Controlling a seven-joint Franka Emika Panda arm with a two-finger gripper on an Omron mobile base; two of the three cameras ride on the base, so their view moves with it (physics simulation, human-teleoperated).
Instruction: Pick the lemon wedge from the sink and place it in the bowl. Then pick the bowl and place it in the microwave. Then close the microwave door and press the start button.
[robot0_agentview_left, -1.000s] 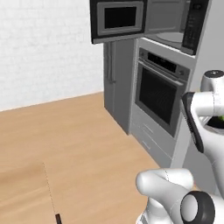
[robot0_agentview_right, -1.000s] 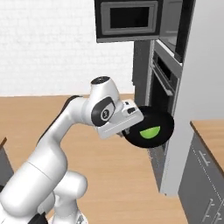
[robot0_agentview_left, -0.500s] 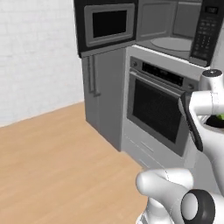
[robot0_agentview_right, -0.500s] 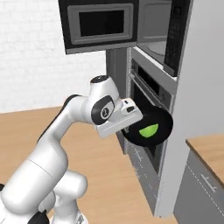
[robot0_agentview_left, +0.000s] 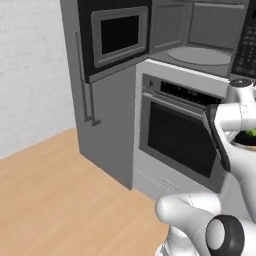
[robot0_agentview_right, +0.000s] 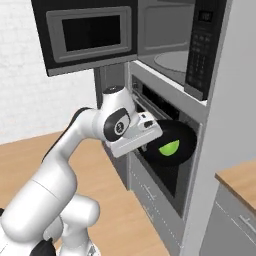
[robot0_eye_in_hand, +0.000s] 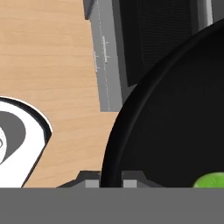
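My gripper (robot0_agentview_right: 150, 141) is shut on the rim of the dark bowl (robot0_agentview_right: 175, 141), held level in front of the oven, below the microwave (robot0_agentview_right: 170, 60). The lime-green lemon wedge (robot0_agentview_right: 168, 148) lies inside the bowl. In the hand view the bowl's rim (robot0_eye_in_hand: 127, 127) runs between my fingertips (robot0_eye_in_hand: 92, 183), with the wedge (robot0_eye_in_hand: 212, 180) at the lower right. The microwave door (robot0_agentview_left: 117, 37) stands swung open to the left. Inside are the grey cavity and the glass turntable (robot0_agentview_left: 200, 55). The keypad (robot0_agentview_right: 199, 50) is on the right. The sink is out of view.
The oven (robot0_agentview_left: 175, 142) with its dark window sits right under the microwave, drawers (robot0_eye_in_hand: 103, 57) below it. A tall grey fridge (robot0_agentview_left: 100, 125) stands to the left. A wooden counter corner (robot0_agentview_right: 240, 177) is at the right. Open wood floor (robot0_agentview_left: 50, 200) lies to the left.
The whole picture has shifted: the base has driven closer to the oven and microwave, which now loom larger. The bowl with the wedge stays held in my gripper.
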